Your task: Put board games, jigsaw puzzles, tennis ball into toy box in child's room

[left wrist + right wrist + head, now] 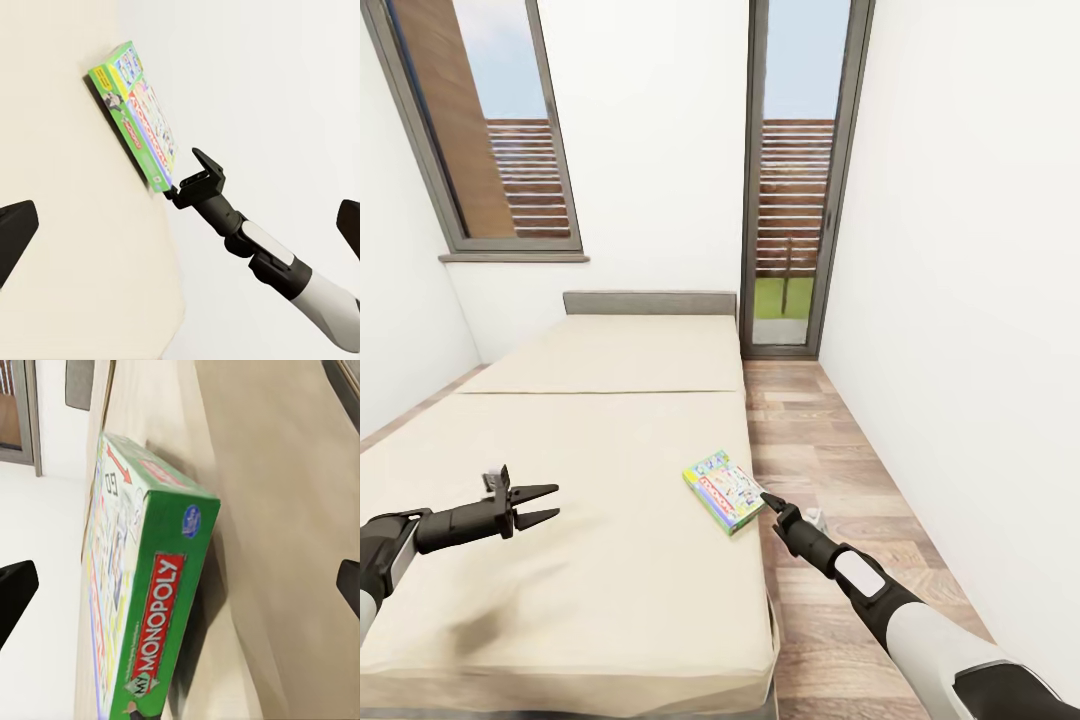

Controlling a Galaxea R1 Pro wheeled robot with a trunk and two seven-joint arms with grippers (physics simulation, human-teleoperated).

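The green-edged board game (724, 490) lies flat on the beige bed (590, 470), right at the mattress's right-hand edge beside the wooden floor (830, 450), and the right wrist view reads "My Monopoly" along its side (154, 622). The right gripper (768, 500) sits just at the box's near corner with its fingers spread apart, holding nothing, the box framed between them. Over on the left, the left gripper (538, 505) hovers above the mattress, well apart from the game, its two fingers open and empty.
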